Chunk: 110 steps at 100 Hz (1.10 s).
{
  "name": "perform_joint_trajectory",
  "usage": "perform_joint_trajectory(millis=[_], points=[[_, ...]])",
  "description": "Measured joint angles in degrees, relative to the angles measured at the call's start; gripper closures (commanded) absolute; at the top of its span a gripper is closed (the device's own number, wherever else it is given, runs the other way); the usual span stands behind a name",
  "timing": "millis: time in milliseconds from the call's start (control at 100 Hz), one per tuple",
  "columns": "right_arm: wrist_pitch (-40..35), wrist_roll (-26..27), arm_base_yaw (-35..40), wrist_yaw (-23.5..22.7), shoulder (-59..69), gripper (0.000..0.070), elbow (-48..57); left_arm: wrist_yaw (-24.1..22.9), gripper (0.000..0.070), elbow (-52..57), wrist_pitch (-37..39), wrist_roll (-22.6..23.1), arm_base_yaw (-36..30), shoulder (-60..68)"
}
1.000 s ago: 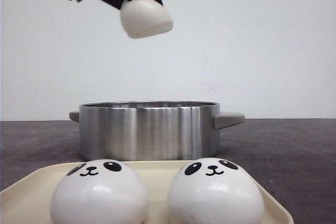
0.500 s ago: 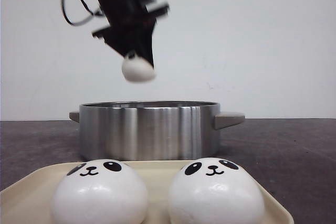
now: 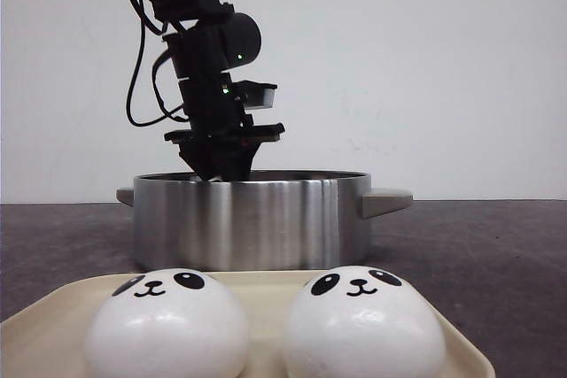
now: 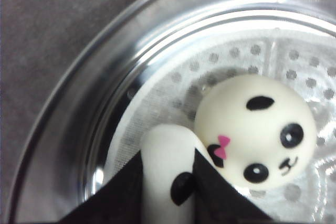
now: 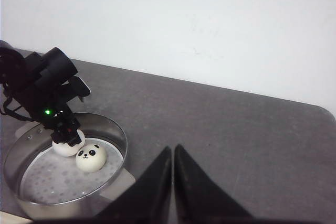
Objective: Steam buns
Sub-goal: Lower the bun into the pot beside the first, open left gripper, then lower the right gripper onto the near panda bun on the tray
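Reaching down into the pot (image 3: 252,219), the left pincer (image 4: 168,192) clamps a bun (image 4: 167,171) between its two black fingers (image 4: 215,192), squeezing it into a tall, narrow shape. One black eye patch of that bun shows between the fingers. Just beside the pincer, touching the held bun, a second bun (image 4: 257,132) sits on the pot's perforated floor (image 4: 294,77), its panda face up, with a small pink bow next to the held bun. From the front, the left arm's fingertips are hidden behind the pot's rim, so the held bun cannot be seen there.

In the right wrist view, the left pincer (image 5: 67,134) stands over the pot (image 5: 105,182), the held bun (image 5: 65,147) low inside and at or near the floor; whether it touches cannot be told. The loose bun (image 5: 91,157) lies right next to it.

The right pincer (image 5: 172,182) is closed with nothing in it, its fingers pressed together, held above the dark desk (image 5: 236,129) and well apart from the pot.

Nearer the front camera than the left pincer, two more buns, one to the left (image 3: 168,320) and one to the right (image 3: 363,320), sit side by side on a cream tray (image 3: 44,329), faces toward the camera. The tray rests on the desk (image 3: 496,254) just in front of the pot.
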Motion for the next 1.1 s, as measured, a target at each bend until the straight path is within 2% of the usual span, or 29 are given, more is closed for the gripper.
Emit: perform_joint_trajectory(millis=[40, 80, 250, 360, 420, 520, 620, 760, 910, 1100], points=[[0.0, 0.2, 0.0, 0.3, 0.0, 0.0700, 0.0, 0.0, 0.0269, 0.0, 0.4, -0.2, 0.1, 0.1], [0.0, 0.2, 0.0, 1.0, 0.0, 0.0700, 0.0, 0.0, 0.0220, 0.0, 1.0, -0.4, 0.1, 0.1], [0.0, 0.3, 0.0, 1.5, 0.0, 0.0700, 0.0, 0.0, 0.0207, 0.5, 1.9, -1.6, 0.3, 0.1], [0.0, 0.3, 0.0, 1.5, 0.0, 0.0700, 0.0, 0.2, 0.0095, 0.5, 1.6, -2.4, 0.3, 0.1], [0.0, 0.3, 0.0, 1.5, 0.0, 0.0700, 0.0, 0.3, 0.0066, 1.5, 0.0, -3.0, 0.2, 0.1], [0.0, 0.6, 0.0, 1.5, 0.0, 0.0700, 0.0, 0.3, 0.0069, 5.1, -3.4, -5.4, 0.1, 0.2], [0.6, 1.7, 0.0, 0.7, 0.1, 0.0700, 0.0, 0.4, 0.0081, 10.8, -6.6, -9.8, 0.1, 0.2], [3.0, 2.3, 0.0, -6.0, 2.0, 0.0700, 0.0, 1.1, 0.0081, 14.6, -7.7, -13.6, 0.0, -2.8], [3.1, 4.2, -0.6, -12.6, 7.7, 0.0700, 0.0, 1.2, 0.0081, 14.6, -8.4, -14.6, -1.3, -11.1], [3.1, 7.6, -5.2, -26.4, 16.7, 0.0700, 0.0, 1.4, 0.0080, 14.7, -10.5, -14.9, -2.4, -22.5]])
